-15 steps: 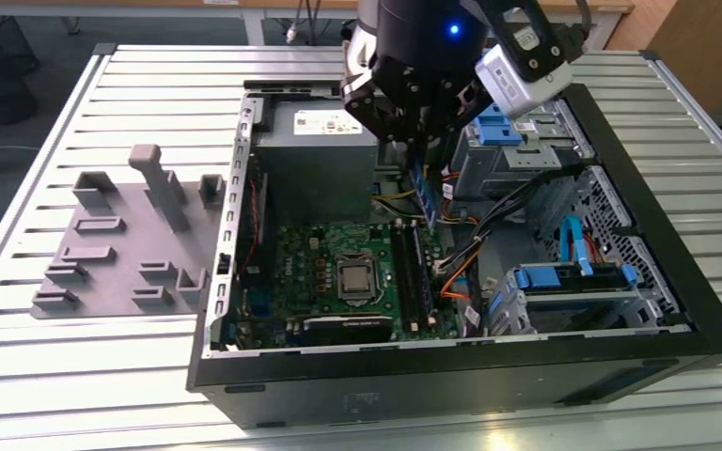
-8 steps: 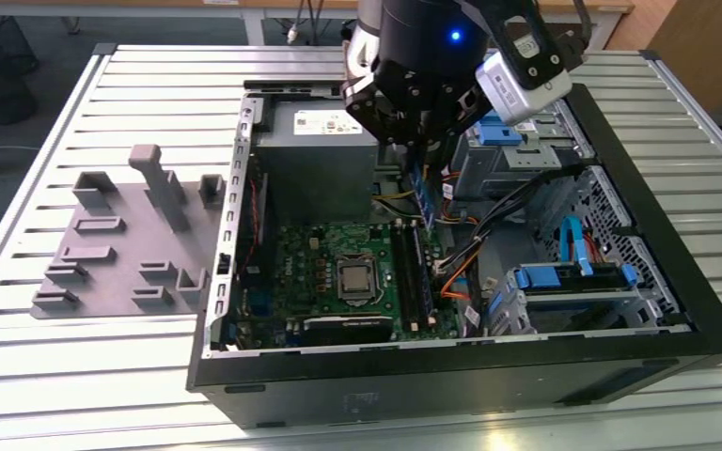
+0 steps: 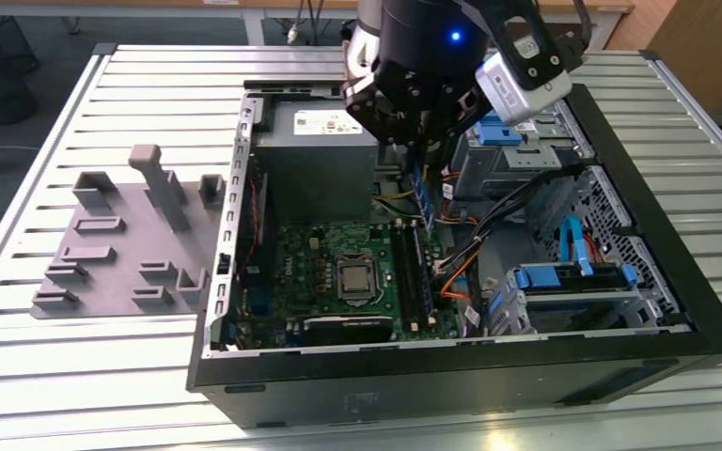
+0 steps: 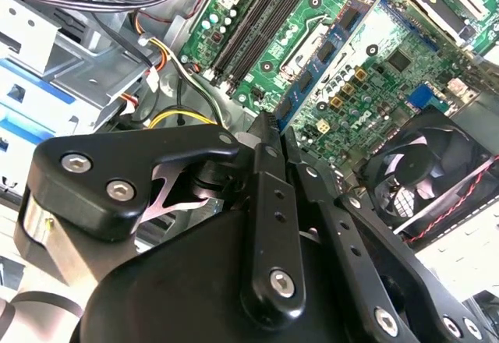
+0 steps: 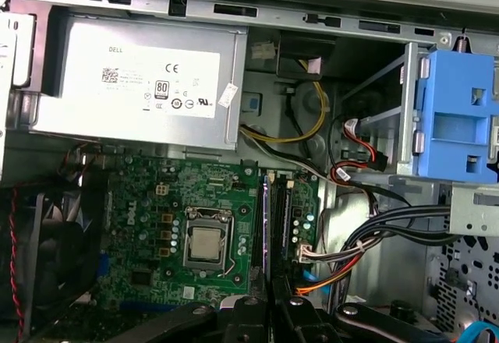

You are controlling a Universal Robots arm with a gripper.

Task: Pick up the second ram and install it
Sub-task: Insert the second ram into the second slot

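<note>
A: Holding what now?

B: Gripper (image 3: 421, 141) clenched on the second ram (image 3: 425, 202), hanging edge-down inside the computer case (image 3: 662, 310), just above the motherboard (image 3: 336, 272). In the second wrist view, blue label strip of the second ram (image 4: 327, 58) seen past the fingers (image 4: 265, 203).

A: Advice for doing it well?

B: Probably best to keep the stick upright and parallel to the black slots (image 5: 271, 218), well away from the cables (image 5: 374, 234). Then lower straight, no tilt. Otherwise risk of jamming at one end.

Open computer case (image 3: 662, 282) on slatted table (image 3: 110, 376); grey fixture block (image 3: 123, 254) beside it; blue drive brackets (image 5: 456, 117) inside.
</note>
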